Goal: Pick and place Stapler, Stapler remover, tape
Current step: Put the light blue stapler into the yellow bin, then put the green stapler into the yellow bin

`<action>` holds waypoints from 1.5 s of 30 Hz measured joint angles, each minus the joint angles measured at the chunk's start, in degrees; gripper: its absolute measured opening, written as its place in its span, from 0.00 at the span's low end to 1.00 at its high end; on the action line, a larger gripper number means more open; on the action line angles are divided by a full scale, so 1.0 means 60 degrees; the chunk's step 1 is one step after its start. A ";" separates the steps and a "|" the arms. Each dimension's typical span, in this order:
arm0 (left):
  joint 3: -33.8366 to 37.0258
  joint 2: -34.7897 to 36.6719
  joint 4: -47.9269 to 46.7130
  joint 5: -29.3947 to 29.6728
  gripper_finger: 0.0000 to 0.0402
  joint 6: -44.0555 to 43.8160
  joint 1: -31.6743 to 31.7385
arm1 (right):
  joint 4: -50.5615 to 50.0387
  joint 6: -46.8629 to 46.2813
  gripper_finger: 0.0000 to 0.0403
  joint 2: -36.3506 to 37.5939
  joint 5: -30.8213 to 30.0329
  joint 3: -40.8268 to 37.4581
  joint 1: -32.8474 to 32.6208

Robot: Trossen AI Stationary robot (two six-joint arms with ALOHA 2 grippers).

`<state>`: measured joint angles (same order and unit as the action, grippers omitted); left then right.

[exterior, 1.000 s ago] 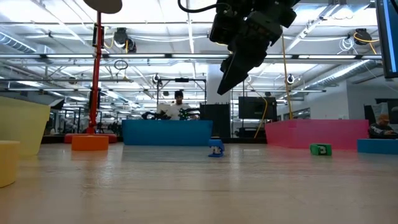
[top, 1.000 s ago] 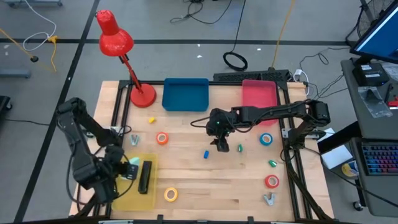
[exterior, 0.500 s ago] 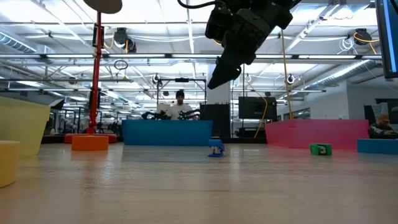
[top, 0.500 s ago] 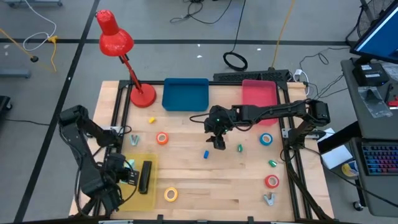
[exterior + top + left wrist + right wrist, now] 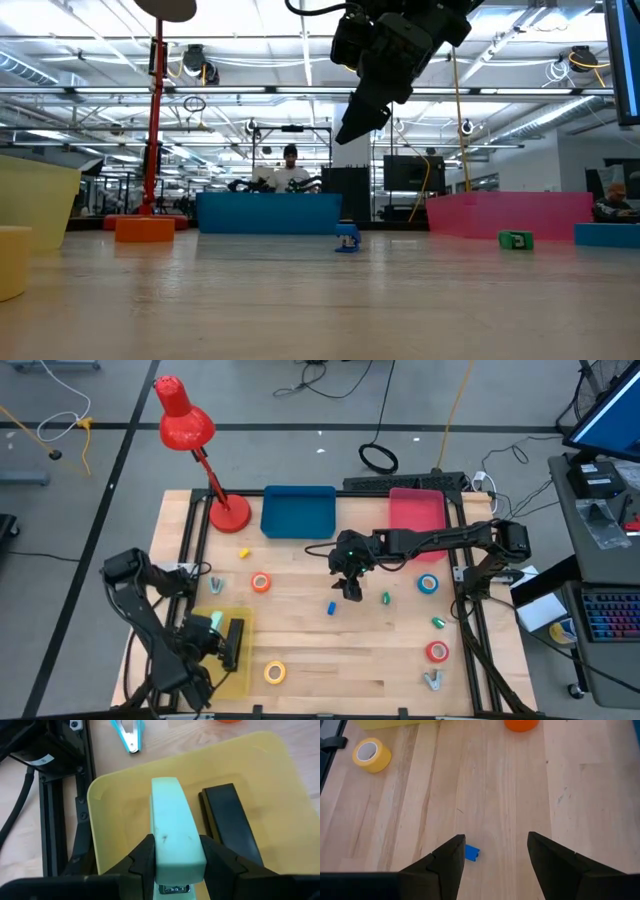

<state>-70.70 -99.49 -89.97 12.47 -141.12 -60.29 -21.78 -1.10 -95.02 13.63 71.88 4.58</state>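
Over at the near left corner of the bench [image 5: 330, 650], the left pincer [image 5: 175, 852] is clamped on a pale green stapler [image 5: 172, 835], its two dark fingers [image 5: 142, 855] pressing the stapler's sides above the yellow tray [image 5: 115, 790]; from overhead the stapler [image 5: 212, 630] is only a pale patch half buried under the arm, so I cannot tell whether it rests on the tray floor or hangs just above it. A black stapler [image 5: 231, 822] lies in the same tray right beside the green one, its near end cut off behind the fingers. Just outside the tray's far edge lies a teal-handled staple remover [image 5: 129, 732], part of it out of the wrist picture. The right pincer [image 5: 495, 852] hangs above the middle of the bench with its fingers apart and nothing between them, and a tiny blue bit [image 5: 471, 853] sits on the wood beneath, half hidden by one finger. From table height the same pincer [image 5: 360, 118] shows high up, well clear of the blue bit [image 5: 347, 238]. The tape rolls are scattered: orange [image 5: 261, 582] beyond the tray, yellow [image 5: 275, 673] to the tray's right near the front edge, blue [image 5: 428, 584] and red [image 5: 437, 651] toward the right side. A second staple remover [image 5: 432, 680] lies near the red roll, too small to make out well. A blue tray [image 5: 298, 512], a pink tray [image 5: 416, 510] and a red lamp [image 5: 195, 445] stand along the far edge.
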 joint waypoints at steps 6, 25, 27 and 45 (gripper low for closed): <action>-0.0002 -0.0557 0.0054 0.0120 0.31 -0.0001 -0.0002 | 0.0000 -0.0004 0.52 0.0000 0.0002 0.0000 0.0000; -0.0004 -0.0967 0.0366 0.0619 0.49 0.0036 0.0025 | 0.0013 -0.0211 0.51 0.0000 0.0004 -0.0004 -0.0015; -0.0004 -0.0739 0.0288 0.0637 0.49 0.0037 0.0018 | 0.0015 -0.0211 0.51 0.0000 0.0006 -0.0004 -0.0015; -0.0029 0.3327 0.0004 0.2835 0.50 0.2662 0.1475 | -0.1163 0.0168 0.50 0.1288 -0.0032 -0.0029 0.0285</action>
<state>-70.87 -79.53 -89.94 29.48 -125.15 -51.44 -28.76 -0.09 -87.30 13.44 71.70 6.29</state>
